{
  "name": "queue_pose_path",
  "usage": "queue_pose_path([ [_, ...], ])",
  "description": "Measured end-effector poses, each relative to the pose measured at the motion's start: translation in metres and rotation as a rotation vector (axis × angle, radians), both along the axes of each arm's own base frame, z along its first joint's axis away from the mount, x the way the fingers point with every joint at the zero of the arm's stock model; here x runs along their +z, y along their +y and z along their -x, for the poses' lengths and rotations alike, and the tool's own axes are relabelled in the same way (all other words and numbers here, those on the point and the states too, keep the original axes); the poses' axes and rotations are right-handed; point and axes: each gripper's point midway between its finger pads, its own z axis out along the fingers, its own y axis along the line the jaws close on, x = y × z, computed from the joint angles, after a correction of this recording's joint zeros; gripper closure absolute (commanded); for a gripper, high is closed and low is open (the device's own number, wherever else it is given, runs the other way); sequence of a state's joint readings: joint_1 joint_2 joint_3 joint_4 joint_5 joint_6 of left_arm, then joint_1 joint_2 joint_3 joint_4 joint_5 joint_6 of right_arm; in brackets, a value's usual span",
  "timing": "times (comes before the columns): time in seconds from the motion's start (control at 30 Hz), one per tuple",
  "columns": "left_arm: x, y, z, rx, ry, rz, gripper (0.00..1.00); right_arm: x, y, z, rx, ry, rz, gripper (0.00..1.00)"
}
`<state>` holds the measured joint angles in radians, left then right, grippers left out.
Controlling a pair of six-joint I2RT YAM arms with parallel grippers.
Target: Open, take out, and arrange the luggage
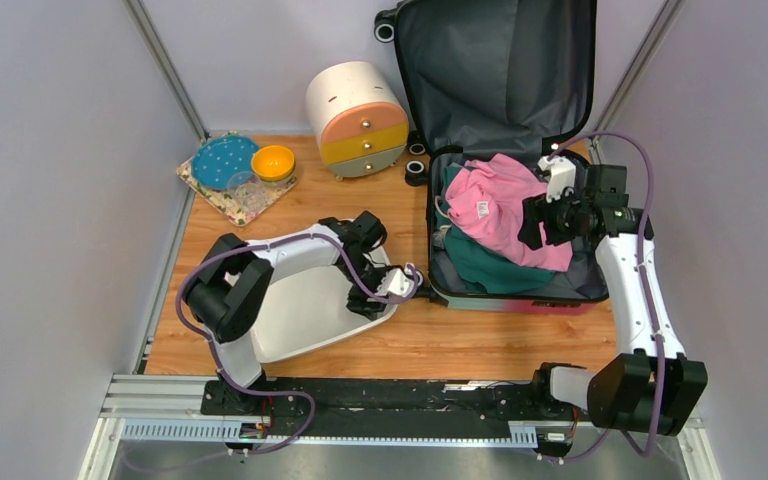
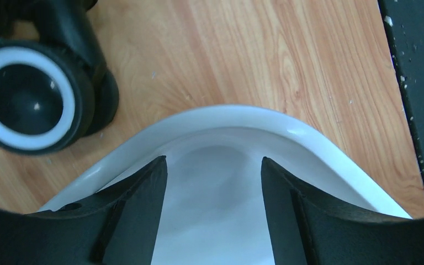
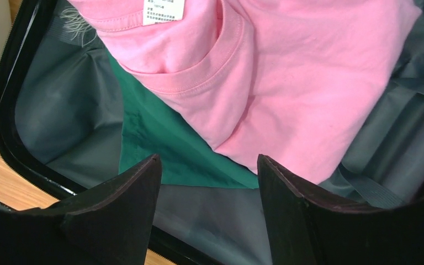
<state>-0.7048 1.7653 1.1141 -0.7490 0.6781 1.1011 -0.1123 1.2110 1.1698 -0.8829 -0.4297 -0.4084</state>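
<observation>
The luggage (image 1: pixel 520 298) lies open at the back right, its lid (image 1: pixel 500 70) standing up against the wall. On its dark grey lining (image 3: pixel 61 121) a pink shirt (image 1: pixel 495 205) (image 3: pixel 287 83) lies over a green garment (image 1: pixel 490 268) (image 3: pixel 165 154). My right gripper (image 1: pixel 534 222) (image 3: pixel 208 165) hangs open just above the clothes, with nothing between its fingers. My left gripper (image 1: pixel 373 303) (image 2: pixel 214 165) is open and empty over the right corner of the white basin (image 1: pixel 290 330) (image 2: pixel 226 116). A black suitcase wheel (image 2: pixel 27 105) stands close to that corner.
A round cream drawer cabinet (image 1: pixel 360 118) stands left of the luggage at the back. A patterned mat at the back left carries a blue plate (image 1: pixel 222 160), a yellow bowl (image 1: pixel 273 162) and a clear glass (image 1: pixel 243 187). Walls close in both sides.
</observation>
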Motion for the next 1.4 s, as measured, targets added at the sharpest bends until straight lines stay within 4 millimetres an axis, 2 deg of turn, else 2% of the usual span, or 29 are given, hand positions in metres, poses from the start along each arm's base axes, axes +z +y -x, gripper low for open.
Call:
queue_pose_path([
  [0.27,-0.003,-0.004,0.016,-0.228,-0.071,0.031,0.26,-0.010,0.020,0.002,0.053,0.028,-0.011,0.33],
  [0.37,0.002,0.001,0.010,-0.186,-0.068,-0.015,0.26,-0.011,0.024,0.004,0.063,0.033,-0.014,0.33],
  [0.43,0.013,0.006,-0.001,-0.099,-0.073,-0.022,0.23,-0.011,0.024,0.004,0.065,0.032,-0.014,0.33],
  [0.5,0.030,0.020,-0.015,0.013,-0.091,-0.007,0.21,-0.010,0.024,0.005,0.065,0.032,-0.014,0.33],
  [0.57,0.053,0.047,-0.036,0.168,-0.123,0.022,0.20,-0.009,0.025,0.006,0.066,0.028,-0.015,0.33],
  [0.7,0.099,0.123,-0.092,0.523,-0.222,0.079,0.21,-0.003,0.026,0.009,0.070,0.008,-0.019,0.33],
  [0.77,0.107,0.152,-0.110,0.630,-0.242,0.078,0.21,0.000,0.026,0.009,0.072,0.000,-0.020,0.33],
  [0.87,0.102,0.179,-0.124,0.703,-0.241,0.054,0.21,0.000,0.027,0.010,0.073,-0.002,-0.021,0.33],
  [0.97,0.080,0.191,-0.126,0.693,-0.210,-0.004,0.23,-0.001,0.027,0.011,0.074,0.003,-0.023,0.33],
  [1.07,0.056,0.194,-0.128,0.662,-0.167,-0.047,0.27,-0.001,0.027,0.011,0.074,0.006,-0.022,0.33],
  [1.3,0.037,0.198,-0.154,0.636,-0.162,-0.080,0.30,-0.003,0.027,0.012,0.076,0.017,-0.019,0.33],
  [1.37,0.037,0.198,-0.161,0.627,-0.174,-0.078,0.38,-0.005,0.026,0.013,0.075,0.025,-0.018,0.33],
  [1.4,0.038,0.197,-0.164,0.624,-0.182,-0.075,0.45,-0.006,0.026,0.013,0.075,0.030,-0.018,0.33],
])
